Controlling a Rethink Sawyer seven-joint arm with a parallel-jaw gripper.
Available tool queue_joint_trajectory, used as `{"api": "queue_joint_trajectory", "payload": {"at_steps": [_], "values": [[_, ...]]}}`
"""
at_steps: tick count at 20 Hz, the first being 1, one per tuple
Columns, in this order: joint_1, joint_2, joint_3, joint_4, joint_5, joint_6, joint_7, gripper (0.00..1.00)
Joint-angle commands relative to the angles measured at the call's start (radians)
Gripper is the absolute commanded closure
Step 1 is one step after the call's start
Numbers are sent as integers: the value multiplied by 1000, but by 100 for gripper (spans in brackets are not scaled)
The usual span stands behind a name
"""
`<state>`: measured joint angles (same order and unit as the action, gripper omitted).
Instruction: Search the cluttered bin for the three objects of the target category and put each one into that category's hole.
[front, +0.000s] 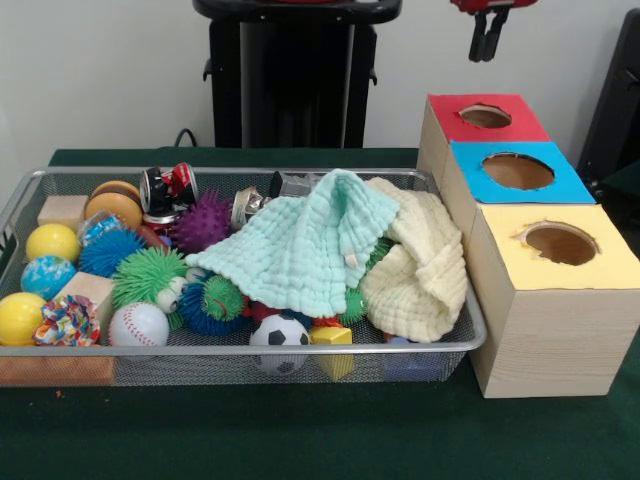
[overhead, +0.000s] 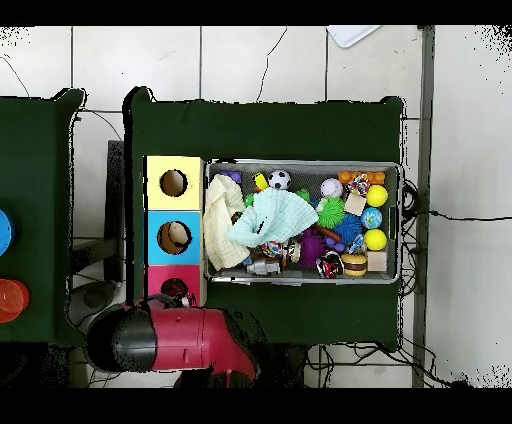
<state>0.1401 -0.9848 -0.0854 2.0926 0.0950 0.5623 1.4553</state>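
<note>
A wire mesh bin holds a heap of toys, with a mint cloth and a cream cloth draped over its right half. Showing around the cloths are a soccer ball, a baseball, yellow balls, spiky balls, a red can and wooden blocks. Right of the bin stands a wooden box with a red hole, a blue hole and a yellow hole. My gripper hangs high above the red hole, shut and holding nothing.
In the overhead view the arm lies beside the box's red end, and the bin sits on a dark green table. A second green table with coloured discs stands at the left.
</note>
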Motion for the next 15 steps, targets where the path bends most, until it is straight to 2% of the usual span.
{"api": "queue_joint_trajectory", "payload": {"at_steps": [1,10,13,15], "values": [[-51,-35,16,-57,29,114,170,100],[-55,1,-46,-90,-52,-2,183,100],[-80,-5,-28,-73,-23,-56,175,100],[-83,-7,-28,-80,-24,-31,168,100]]}}
